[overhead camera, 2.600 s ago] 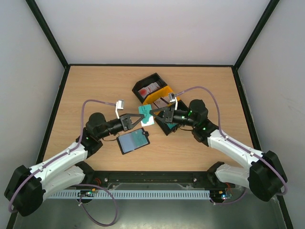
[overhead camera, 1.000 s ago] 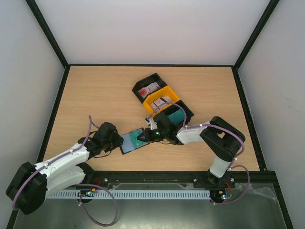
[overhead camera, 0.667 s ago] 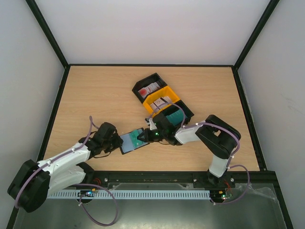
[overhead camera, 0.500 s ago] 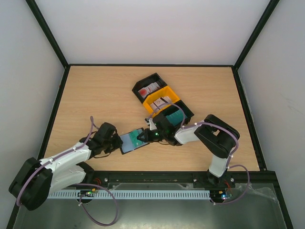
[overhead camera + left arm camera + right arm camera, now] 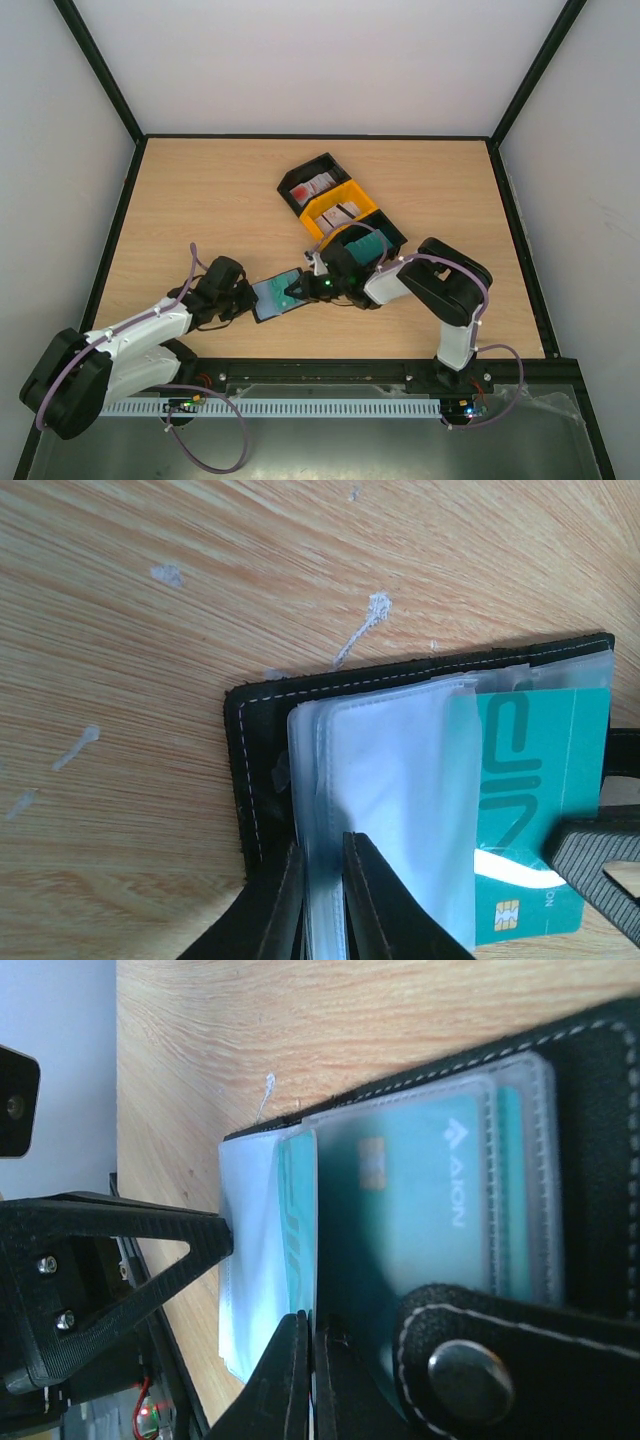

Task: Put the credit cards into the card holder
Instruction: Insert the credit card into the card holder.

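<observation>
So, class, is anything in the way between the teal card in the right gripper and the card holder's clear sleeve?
Nothing visible is. The right gripper holds the teal card with its edge right at the clear sleeve of the card holder, a sleeve the left gripper pinches.

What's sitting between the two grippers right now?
The open card holder, a teal card partly in its clear sleeve, lies between left gripper and right gripper; the top view shows it.
</observation>
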Robot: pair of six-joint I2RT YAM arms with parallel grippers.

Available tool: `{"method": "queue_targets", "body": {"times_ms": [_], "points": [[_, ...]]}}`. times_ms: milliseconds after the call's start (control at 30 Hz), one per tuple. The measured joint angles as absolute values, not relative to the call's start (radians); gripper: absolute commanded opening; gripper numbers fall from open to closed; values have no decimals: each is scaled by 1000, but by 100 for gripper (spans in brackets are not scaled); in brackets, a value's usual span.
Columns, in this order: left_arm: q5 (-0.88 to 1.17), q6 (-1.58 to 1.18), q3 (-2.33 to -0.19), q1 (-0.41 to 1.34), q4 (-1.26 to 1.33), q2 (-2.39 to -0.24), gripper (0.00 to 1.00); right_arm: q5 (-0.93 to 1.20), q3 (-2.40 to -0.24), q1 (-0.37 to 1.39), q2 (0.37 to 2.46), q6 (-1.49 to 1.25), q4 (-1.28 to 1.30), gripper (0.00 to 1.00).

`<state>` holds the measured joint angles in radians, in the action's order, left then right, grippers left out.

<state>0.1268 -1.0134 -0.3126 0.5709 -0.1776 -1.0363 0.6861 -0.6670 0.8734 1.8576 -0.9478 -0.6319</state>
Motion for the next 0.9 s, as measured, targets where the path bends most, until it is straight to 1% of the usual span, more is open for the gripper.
{"method": "queue_targets", "body": {"times_ms": [267,533,900], "points": [[127,-1013,-312,571,-177,-1036,15,693,-659,904,1869,-1001,-666,2],[131,-1007,-311,570,-168,-1035,20,699,-685,917,1900,-1013,-675,2],[131,-1006,-303,570,-161,-1026,20,680,-710,928,1913,-1013,-664,2]]}}
